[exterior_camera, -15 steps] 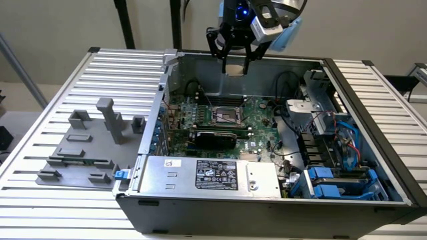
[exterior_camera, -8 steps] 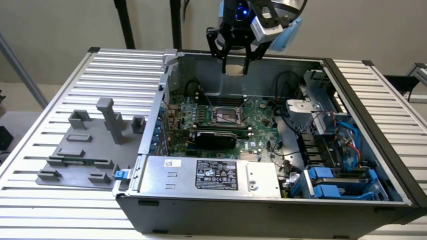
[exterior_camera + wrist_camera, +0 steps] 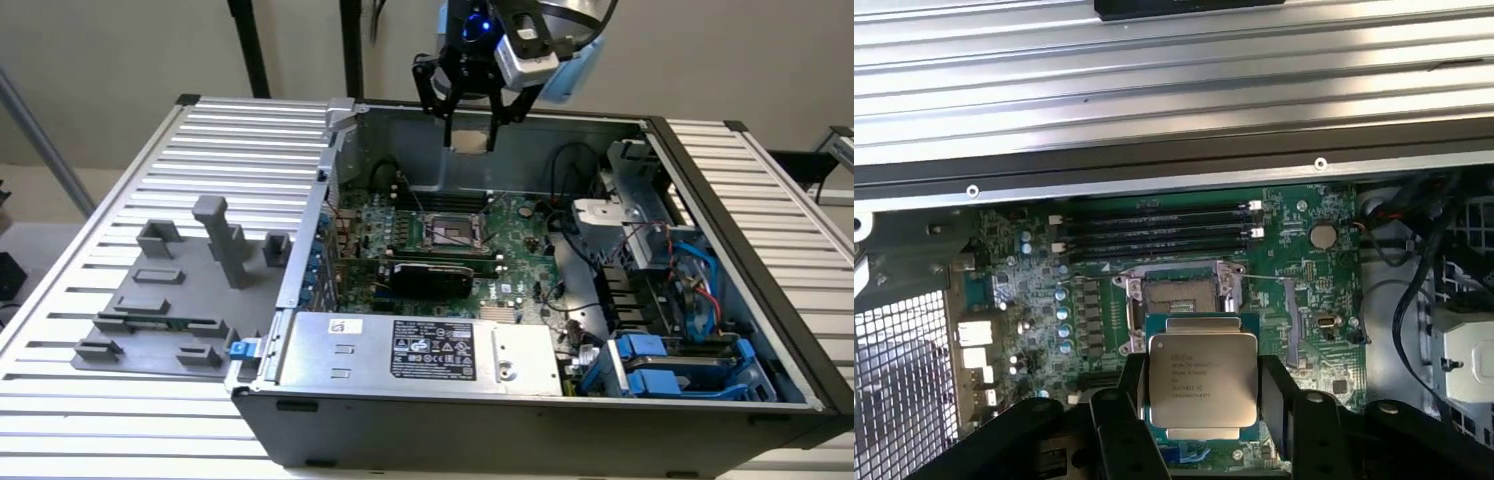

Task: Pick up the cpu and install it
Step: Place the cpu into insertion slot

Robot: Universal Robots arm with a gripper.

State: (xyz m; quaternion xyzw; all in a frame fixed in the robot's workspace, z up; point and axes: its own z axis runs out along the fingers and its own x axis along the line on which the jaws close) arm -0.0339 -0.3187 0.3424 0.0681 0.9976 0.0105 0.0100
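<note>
The cpu (image 3: 1200, 376), a flat square chip with a shiny silver top and printed text, sits between my black fingers (image 3: 1126, 385). My gripper (image 3: 1200, 400) is shut on it from two sides. From the exterior view, the gripper (image 3: 470, 122) hangs high above the open computer case with the cpu (image 3: 469, 141) as a pale square between its fingertips. Below on the green motherboard lies the silver-framed socket (image 3: 451, 233), open and uncovered; in the wrist view the socket (image 3: 1178, 292) lies just beyond the held chip.
The case (image 3: 534, 400) lies open on a ribbed metal table (image 3: 120, 200). Grey fixture blocks (image 3: 187, 290) stand at the exterior view's left. Memory slots (image 3: 1154, 228), cables (image 3: 667, 270), a power supply (image 3: 427, 350) and blue drive bays (image 3: 667, 370) surround the socket.
</note>
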